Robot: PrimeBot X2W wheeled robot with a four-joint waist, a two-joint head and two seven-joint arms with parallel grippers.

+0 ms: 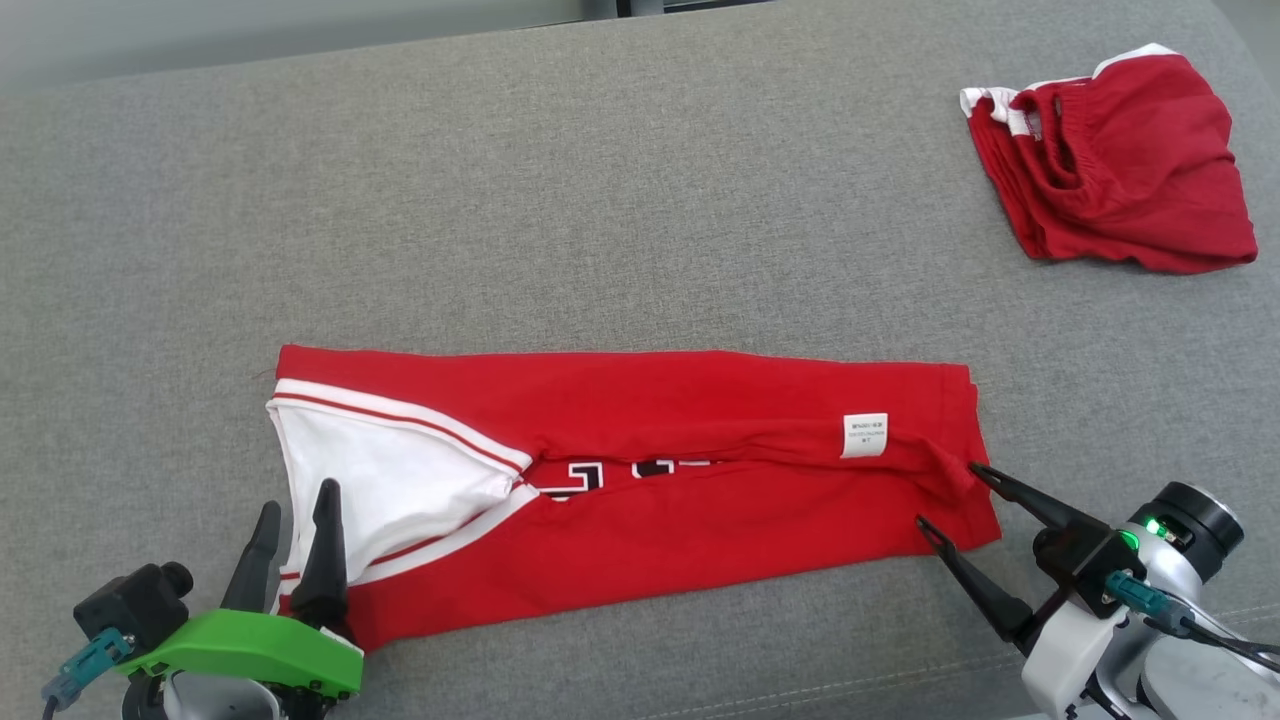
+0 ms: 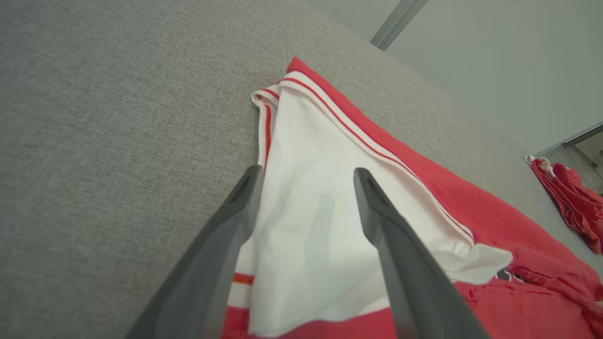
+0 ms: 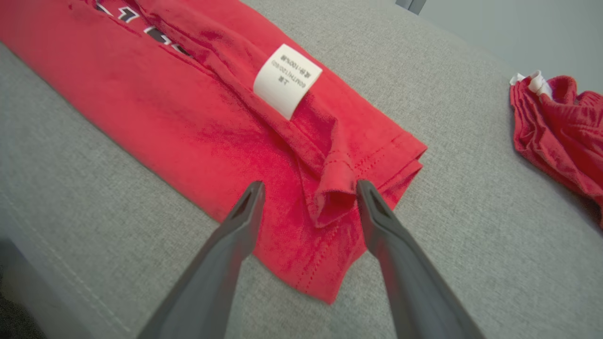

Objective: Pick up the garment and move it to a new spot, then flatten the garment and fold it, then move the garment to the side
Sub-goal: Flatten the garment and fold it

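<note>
Flanking the white-labelled garment (image 1: 700, 500), left gripper (image 1: 298, 495) and right gripper (image 1: 946, 492) stand spread.

Garment (image 1: 700, 500): red jersey, folded lengthwise into a long narrow band, lying flat. One end shows a white panel (image 1: 390, 480) edged with red-and-white striped trim. Black-and-white lettering peeks through the slit between the two folded-in flaps. White care label (image 1: 864, 435) sits on the upper flap. Position: well apart from the crumpled red bundle (image 1: 1120, 160), below and left of it in the head view. The label end lies closer to the bundle.
</note>
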